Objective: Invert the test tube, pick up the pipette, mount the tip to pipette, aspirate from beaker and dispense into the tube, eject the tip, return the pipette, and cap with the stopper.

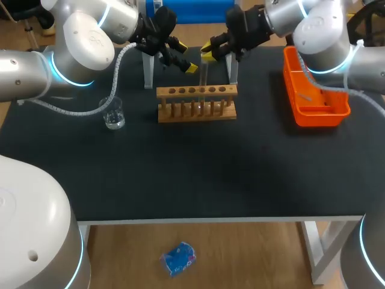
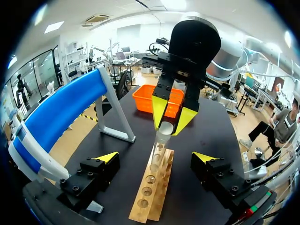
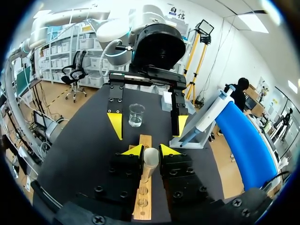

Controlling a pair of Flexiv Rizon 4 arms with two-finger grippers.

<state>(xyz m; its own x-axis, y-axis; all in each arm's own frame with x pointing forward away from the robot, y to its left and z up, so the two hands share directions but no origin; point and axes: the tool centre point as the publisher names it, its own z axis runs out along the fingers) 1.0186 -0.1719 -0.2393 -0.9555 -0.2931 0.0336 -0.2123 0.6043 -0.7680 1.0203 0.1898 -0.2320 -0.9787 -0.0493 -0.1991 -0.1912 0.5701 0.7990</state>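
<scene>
The black desk [image 1: 180,180] carries an orange bin [image 1: 319,115] and a wooden rack [image 1: 197,113]. The left arm's fingers [image 2: 107,157] stand wide apart, holding nothing, and face the right arm's fingers [image 3: 134,150]. A beaker [image 3: 136,115] stands beyond the left fingers. The right fingers are clamped on the upright test tube [image 3: 151,157], directly over the rack.

Test tube [image 1: 203,75] upright at the wooden rack [image 1: 197,103]; beaker [image 1: 113,112] and pipette [image 3: 212,110] standing by.
The clear tube stood vertical, its lower end at one hole of the rack, its upper part pinched between the yellow tips of the right gripper [image 3: 150,151]. The glass beaker, a little clear liquid inside, stood left of the rack, apart from it. The blue-and-white pipette rested slanted on a grey stand [image 1: 148,72] behind the rack.
</scene>
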